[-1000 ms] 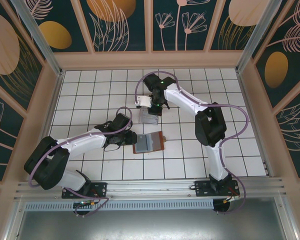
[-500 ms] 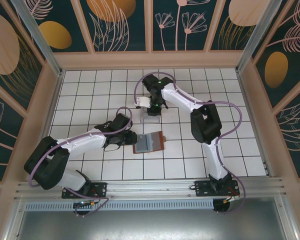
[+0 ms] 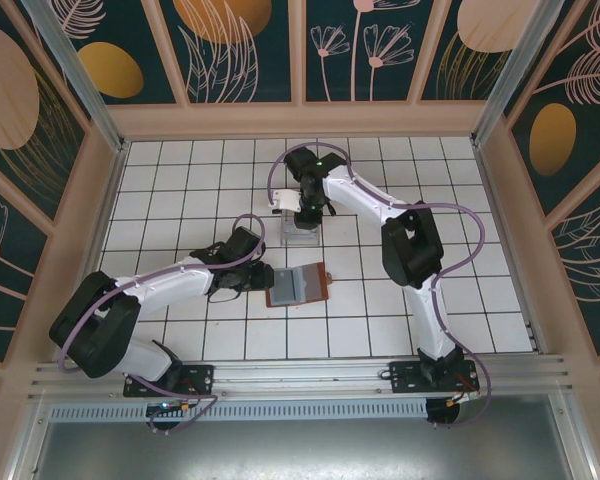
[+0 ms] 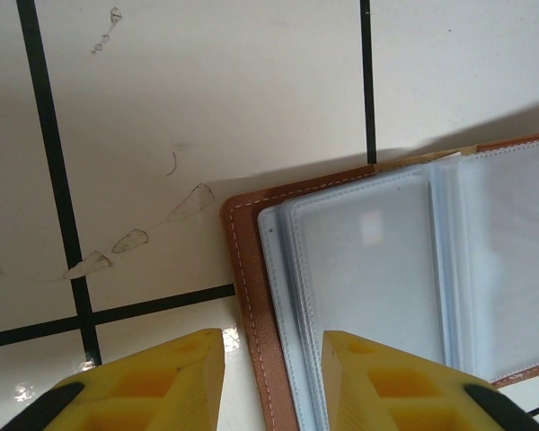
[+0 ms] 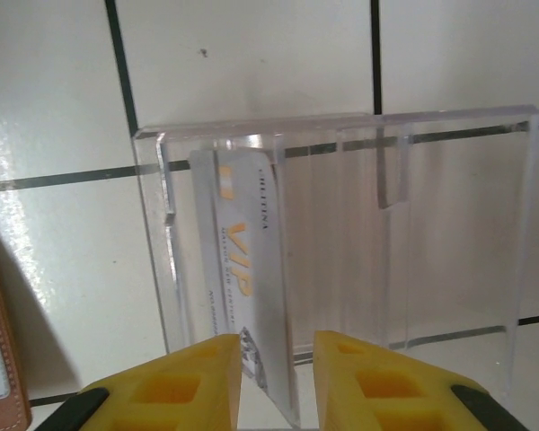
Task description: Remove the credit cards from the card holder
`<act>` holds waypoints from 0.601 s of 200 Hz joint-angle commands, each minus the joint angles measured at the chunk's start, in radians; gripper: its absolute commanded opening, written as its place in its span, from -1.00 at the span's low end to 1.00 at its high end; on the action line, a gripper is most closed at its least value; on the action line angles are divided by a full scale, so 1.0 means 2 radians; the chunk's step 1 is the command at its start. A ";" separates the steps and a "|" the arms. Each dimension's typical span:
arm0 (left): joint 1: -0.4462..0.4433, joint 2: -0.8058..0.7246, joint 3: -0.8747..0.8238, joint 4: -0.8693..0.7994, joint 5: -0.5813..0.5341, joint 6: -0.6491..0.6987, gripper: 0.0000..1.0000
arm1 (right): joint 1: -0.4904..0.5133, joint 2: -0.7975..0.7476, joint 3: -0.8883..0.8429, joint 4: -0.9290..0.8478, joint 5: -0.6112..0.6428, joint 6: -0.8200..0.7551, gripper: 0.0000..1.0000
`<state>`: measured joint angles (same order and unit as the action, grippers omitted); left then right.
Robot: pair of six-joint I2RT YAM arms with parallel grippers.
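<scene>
The card holder [image 3: 297, 285], brown leather with grey-blue clear sleeves, lies open on the tiles at mid-table. My left gripper [image 3: 263, 280] is at its left edge. In the left wrist view its yellow fingers [image 4: 271, 346] stand apart astride the holder's stitched brown edge [image 4: 247, 296], one over the tile and one over the sleeves. A whitish credit card [image 5: 247, 260] with orange VIP lettering stands in the left slot of a clear acrylic stand [image 5: 431, 224]. My right gripper [image 5: 278, 350] is open around the card's near edge, with a gap on its right side.
The acrylic stand [image 3: 302, 236] sits one tile beyond the card holder, under the right gripper [image 3: 302, 222]. A wooden frame walls the tiled floor on three sides. Scuff marks [image 4: 130, 241] show on the tile left of the holder.
My right gripper has opened off the card, which now stands in the acrylic stand, and that arm's elbow has shifted a little left. The left arm has not moved.
</scene>
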<state>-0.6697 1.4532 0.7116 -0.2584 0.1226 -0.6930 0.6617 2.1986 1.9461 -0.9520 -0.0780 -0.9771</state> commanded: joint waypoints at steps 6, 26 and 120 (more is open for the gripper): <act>-0.001 0.008 0.010 -0.005 0.004 0.009 -0.30 | -0.003 -0.025 -0.003 0.030 0.007 0.031 -0.46; -0.002 0.015 0.016 -0.002 0.012 0.012 -0.30 | -0.003 -0.052 -0.033 0.069 0.011 0.067 -0.46; -0.002 0.042 0.037 0.007 0.031 0.020 -0.31 | 0.025 -0.220 -0.274 0.277 -0.002 0.319 -0.49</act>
<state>-0.6697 1.5196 0.7597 -0.2539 0.1680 -0.6769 0.6811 1.8442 1.5002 -0.5468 -0.0608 -0.5457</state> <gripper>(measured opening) 0.347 0.258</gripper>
